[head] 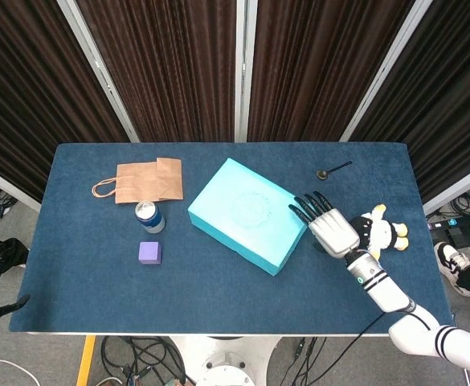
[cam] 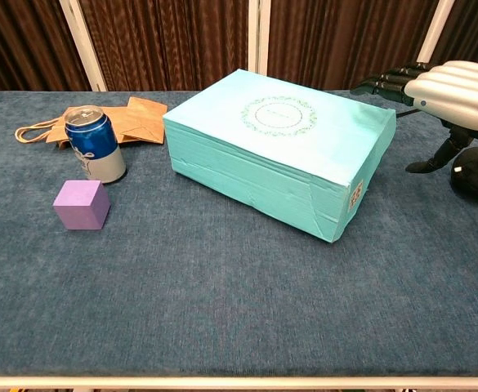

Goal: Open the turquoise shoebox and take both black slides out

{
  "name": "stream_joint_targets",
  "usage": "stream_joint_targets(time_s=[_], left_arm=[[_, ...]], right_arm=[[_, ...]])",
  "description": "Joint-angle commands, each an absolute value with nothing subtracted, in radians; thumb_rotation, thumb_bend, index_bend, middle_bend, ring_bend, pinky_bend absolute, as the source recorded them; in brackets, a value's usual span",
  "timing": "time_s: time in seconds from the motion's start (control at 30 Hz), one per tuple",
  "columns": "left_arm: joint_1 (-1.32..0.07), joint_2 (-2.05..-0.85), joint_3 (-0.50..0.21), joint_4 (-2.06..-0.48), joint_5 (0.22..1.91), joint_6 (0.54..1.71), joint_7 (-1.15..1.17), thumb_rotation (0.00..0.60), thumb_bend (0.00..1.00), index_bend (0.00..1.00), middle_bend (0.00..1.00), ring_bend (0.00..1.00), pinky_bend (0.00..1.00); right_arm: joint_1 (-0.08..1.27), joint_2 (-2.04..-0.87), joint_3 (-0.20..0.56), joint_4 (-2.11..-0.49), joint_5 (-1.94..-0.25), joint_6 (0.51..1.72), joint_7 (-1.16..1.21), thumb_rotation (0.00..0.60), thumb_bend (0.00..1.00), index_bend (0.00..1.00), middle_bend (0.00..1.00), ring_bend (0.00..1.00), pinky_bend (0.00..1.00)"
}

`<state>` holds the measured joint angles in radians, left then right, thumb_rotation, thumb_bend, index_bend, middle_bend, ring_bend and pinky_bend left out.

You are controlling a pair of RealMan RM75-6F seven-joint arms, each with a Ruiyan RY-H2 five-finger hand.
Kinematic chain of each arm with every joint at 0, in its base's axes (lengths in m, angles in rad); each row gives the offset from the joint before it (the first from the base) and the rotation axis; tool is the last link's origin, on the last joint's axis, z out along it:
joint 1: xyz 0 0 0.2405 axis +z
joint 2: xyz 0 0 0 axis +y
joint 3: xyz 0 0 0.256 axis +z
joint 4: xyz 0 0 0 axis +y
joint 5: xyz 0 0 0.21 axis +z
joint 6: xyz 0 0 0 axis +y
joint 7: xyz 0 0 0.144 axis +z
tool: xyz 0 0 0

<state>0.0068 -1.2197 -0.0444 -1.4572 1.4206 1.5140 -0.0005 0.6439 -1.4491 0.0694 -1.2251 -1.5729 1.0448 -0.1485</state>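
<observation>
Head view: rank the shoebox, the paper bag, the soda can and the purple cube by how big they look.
1. Turquoise shoebox, clearly largest.
2. Brown paper bag, lying flat.
3. Blue soda can and purple cube: the two look about alike from above, so I won't rank them.

Shoebox [head: 250, 215] mid-table, lid on, set at an angle. Left of it: can [head: 149, 215], cube [head: 149, 252] in front, paper bag [head: 142, 180] behind. Right: right hand [head: 329, 227], then plush toy [head: 379, 231]; spoon [head: 333, 170] behind.

A matt cardboard shoebox [cam: 281, 159], a shiny metal can [cam: 95, 144] and a creased paper bag [head: 148, 179] are lying on the desk's [cam: 222, 310] napped cloth.
</observation>
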Motion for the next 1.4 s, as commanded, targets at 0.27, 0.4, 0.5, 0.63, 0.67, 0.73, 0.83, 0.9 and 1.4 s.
stream_joint_targets(time_s=[0.27, 0.4, 0.5, 0.63, 0.67, 0.73, 0.83, 0.9, 1.4], left_arm=[[0.015, -1.209, -0.041, -1.469, 1.418, 1.516, -0.006, 0.6, 0.0, 0.17, 0.09, 0.01, 0.05], [0.016, -1.202, -0.041, -1.475, 1.419, 1.516, -0.013, 0.6, 0.0, 0.17, 0.09, 0.01, 0.05], [0.016, -1.199, -0.039, -1.48, 1.421, 1.513, -0.017, 0.6, 0.0, 0.17, 0.09, 0.01, 0.05], [0.015, -1.194, -0.039, -1.485, 1.423, 1.51, -0.02, 0.6, 0.0, 0.17, 0.09, 0.01, 0.05], [0.015, -1.193, -0.038, -1.485, 1.423, 1.509, -0.02, 0.6, 0.0, 0.17, 0.09, 0.01, 0.05], [0.015, -1.192, -0.038, -1.486, 1.423, 1.508, -0.017, 0.6, 0.0, 0.17, 0.09, 0.01, 0.05], [0.015, -1.191, -0.038, -1.488, 1.422, 1.506, -0.014, 0.6, 0.0, 0.17, 0.09, 0.01, 0.05], [0.014, -1.192, -0.037, -1.489, 1.423, 1.504, -0.014, 0.6, 0.0, 0.17, 0.09, 0.01, 0.05], [0.008, -1.19, -0.036, -1.496, 1.423, 1.491, -0.011, 0.6, 0.0, 0.17, 0.09, 0.01, 0.05]], right_arm=[[0.668, -1.598, 0.046, -0.994, -1.649, 1.129, -0.124, 0.6, 0.08, 0.04, 0.04, 0.0, 0.0], [0.675, -1.639, 0.039, -0.924, -1.665, 1.149, -0.095, 0.6, 0.09, 0.05, 0.04, 0.0, 0.0], [0.681, -1.667, 0.032, -0.877, -1.672, 1.155, -0.075, 0.6, 0.1, 0.06, 0.04, 0.0, 0.0], [0.686, -1.704, 0.015, -0.808, -1.707, 1.21, -0.016, 0.6, 0.19, 0.15, 0.09, 0.0, 0.0], [0.686, -1.71, 0.011, -0.792, -1.715, 1.224, 0.003, 0.6, 0.26, 0.18, 0.11, 0.0, 0.0], [0.689, -1.721, 0.001, -0.759, -1.73, 1.249, 0.04, 0.6, 0.37, 0.25, 0.15, 0.01, 0.0], [0.69, -1.727, -0.011, -0.725, -1.742, 1.268, 0.079, 0.6, 0.47, 0.32, 0.19, 0.04, 0.01], [0.69, -1.73, -0.015, -0.712, -1.743, 1.272, 0.098, 0.6, 0.51, 0.34, 0.2, 0.06, 0.02], [0.654, -1.74, 0.081, -0.794, -1.58, 1.264, 0.593, 0.6, 0.54, 0.37, 0.24, 0.12, 0.06]])
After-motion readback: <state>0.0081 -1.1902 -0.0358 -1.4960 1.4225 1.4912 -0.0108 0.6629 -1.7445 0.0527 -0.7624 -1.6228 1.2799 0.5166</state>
